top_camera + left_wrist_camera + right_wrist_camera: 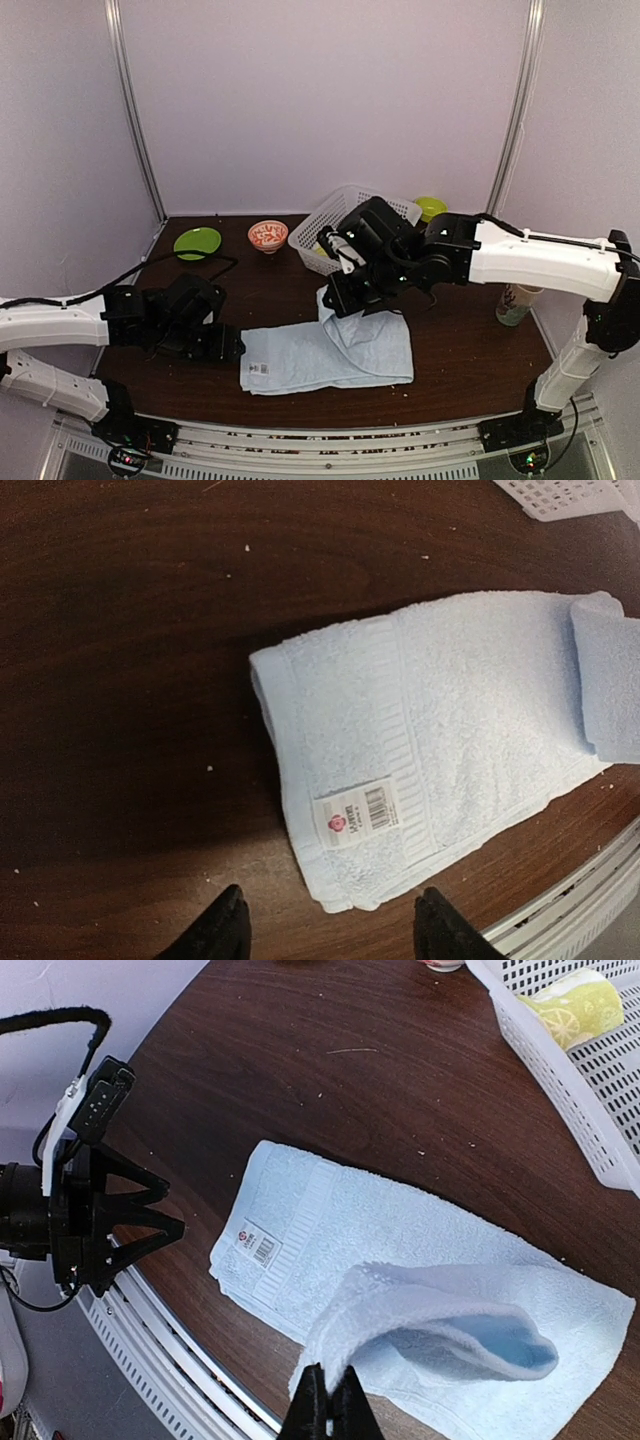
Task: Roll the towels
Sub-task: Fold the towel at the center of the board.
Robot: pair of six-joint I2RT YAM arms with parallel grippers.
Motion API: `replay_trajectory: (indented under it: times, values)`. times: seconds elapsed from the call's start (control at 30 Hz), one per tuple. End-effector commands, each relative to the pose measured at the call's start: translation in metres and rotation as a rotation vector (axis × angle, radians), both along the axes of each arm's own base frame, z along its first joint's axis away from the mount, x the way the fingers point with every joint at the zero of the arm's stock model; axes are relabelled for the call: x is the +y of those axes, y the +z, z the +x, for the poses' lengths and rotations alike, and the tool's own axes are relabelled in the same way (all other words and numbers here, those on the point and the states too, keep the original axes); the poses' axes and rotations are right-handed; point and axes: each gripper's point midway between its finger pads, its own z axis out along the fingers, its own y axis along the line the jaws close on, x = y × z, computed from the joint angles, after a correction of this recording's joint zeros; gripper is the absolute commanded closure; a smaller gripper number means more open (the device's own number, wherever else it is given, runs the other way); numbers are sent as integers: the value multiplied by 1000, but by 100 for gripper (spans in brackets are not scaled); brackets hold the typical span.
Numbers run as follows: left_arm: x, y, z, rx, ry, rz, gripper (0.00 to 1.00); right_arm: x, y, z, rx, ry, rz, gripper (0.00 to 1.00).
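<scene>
Though limp, ribbed blue towel (450,710)

left arm (60,325) low, left fingers (225,932) apart | right arm (540,258) outstretched, right fingers (312,1405) pinched

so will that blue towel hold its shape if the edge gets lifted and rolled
Probably floppy: the edge pinched by the right gripper sags into a loose loop over the blue towel. Likely light, since a small pinch lifts that fold. It may slide rather than roll tightly on the smooth table.
</scene>
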Motion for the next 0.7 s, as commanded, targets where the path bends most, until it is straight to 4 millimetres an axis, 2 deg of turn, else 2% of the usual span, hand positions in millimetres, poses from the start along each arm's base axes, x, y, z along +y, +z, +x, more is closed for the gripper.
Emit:
replay_trajectory:
  times: [0.0, 0.23, 0.67]
  values:
    - [19, -4, 4, -39, 77, 12, 43, 34, 12, -3, -5, 54, 52, 100]
    - [25, -14, 1, -24, 97, 19, 44, 69, -14, -16, 35, 115, 7, 100]
    - [31, -22, -3, -11, 113, 25, 44, 99, -54, -29, 100, 165, -44, 100]
